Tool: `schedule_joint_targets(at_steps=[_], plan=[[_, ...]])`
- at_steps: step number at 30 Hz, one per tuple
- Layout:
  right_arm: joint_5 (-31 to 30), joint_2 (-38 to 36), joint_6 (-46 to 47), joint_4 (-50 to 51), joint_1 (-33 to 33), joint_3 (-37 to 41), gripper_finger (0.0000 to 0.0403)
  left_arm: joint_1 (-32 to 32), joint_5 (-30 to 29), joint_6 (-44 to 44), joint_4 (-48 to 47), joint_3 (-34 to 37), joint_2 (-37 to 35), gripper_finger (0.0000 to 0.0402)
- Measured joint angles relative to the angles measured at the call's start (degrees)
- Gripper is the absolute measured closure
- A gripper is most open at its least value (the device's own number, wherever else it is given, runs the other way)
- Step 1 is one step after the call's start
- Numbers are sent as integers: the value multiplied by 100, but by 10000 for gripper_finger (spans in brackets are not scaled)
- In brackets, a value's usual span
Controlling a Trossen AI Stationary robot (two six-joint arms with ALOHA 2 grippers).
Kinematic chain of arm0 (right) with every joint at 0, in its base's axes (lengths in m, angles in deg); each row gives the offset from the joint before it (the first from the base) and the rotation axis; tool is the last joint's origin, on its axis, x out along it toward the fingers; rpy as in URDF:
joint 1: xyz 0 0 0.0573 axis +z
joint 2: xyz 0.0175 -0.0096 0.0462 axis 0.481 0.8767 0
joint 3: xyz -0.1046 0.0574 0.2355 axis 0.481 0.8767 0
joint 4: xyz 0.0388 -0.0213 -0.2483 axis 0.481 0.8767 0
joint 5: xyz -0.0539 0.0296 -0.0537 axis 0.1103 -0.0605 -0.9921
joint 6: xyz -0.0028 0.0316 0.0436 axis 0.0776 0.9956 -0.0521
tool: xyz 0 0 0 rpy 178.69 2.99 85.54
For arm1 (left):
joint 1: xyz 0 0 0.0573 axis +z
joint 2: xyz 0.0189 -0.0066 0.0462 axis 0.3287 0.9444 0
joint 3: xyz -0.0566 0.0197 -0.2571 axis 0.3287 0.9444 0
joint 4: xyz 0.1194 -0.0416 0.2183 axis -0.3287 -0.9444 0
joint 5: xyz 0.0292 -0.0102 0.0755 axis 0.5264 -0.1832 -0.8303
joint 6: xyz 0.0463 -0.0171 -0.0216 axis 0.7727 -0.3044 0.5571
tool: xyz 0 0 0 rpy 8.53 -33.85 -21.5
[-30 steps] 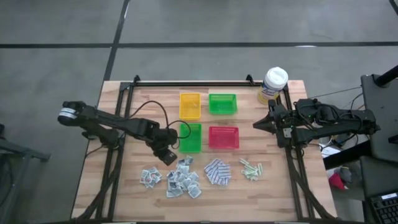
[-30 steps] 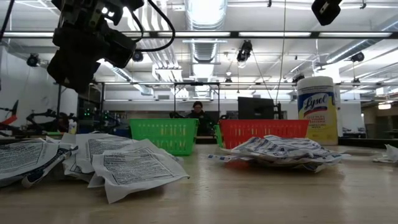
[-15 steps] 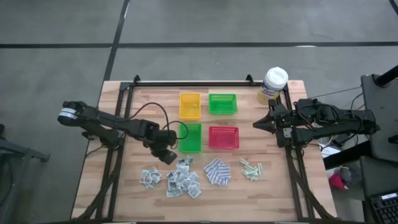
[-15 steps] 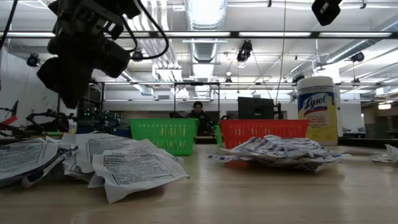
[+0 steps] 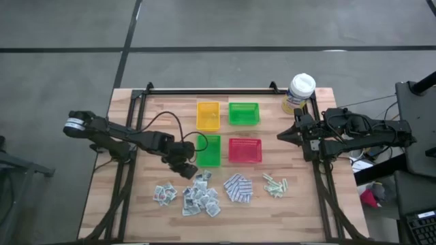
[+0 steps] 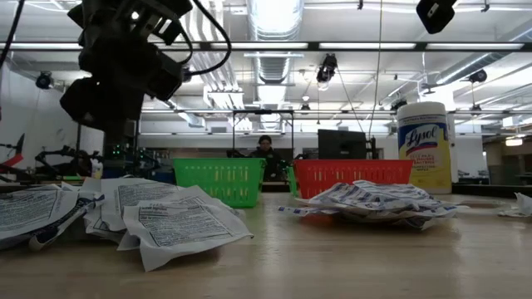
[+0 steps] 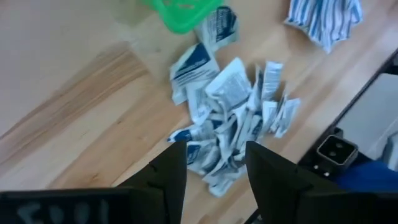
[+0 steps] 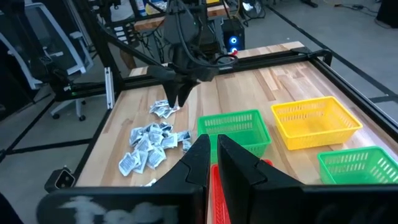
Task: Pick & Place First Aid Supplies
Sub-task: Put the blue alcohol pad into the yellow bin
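White-grey sachets [image 5: 199, 194] lie in a loose heap on the table's near half, with a smaller cluster [image 5: 165, 194] to its left. Blue-and-white pads [image 5: 238, 188] and pale green strips [image 5: 274, 184] lie farther right. My left gripper [image 5: 187, 173] hovers just above the heap's far left edge, slanting down. In the left wrist view it [image 7: 214, 177] is open, with the sachets [image 7: 230, 118] beyond its fingertips and nothing between them. My right gripper [image 5: 281, 136] waits shut at the table's right side, held high [image 8: 212, 155].
Four small trays stand at mid-table: yellow [image 5: 208, 116], green [image 5: 244, 113], green [image 5: 209, 150] right beside the left gripper, and red [image 5: 244, 150]. A yellow canister with a white lid [image 5: 300, 92] stands at the far right corner. A person sits in the room behind [image 6: 264, 154].
My left gripper has stayed over the far left edge of the sachet heap. It has rolled about its own axis and tipped a little further down, and in the low view its fingers have come apart, so it has opened. The sachets have not moved.
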Motion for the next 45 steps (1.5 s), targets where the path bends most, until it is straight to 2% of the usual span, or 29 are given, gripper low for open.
schedule_joint_targets(at_steps=[6, 13, 25, 35, 45], plan=[[0, -2, 2, 0, 2, 0, 374, -129, -681, -299, 7, -42, -2, 246], [2, -1, 0, -1, 1, 0, 374, -566, -1453, -683, 7, -354, 14, 246], [4, -2, 0, -2, 0, 0, 374, -782, -1615, -865, -144, -883, 666, 246], [7, -2, 0, -3, 2, 0, 374, -988, -2249, -1034, -1588, -1610, 1096, 246], [7, 0, 0, -2, 2, 0, 374, -973, -2437, -929, -1501, -1784, 1365, 246]])
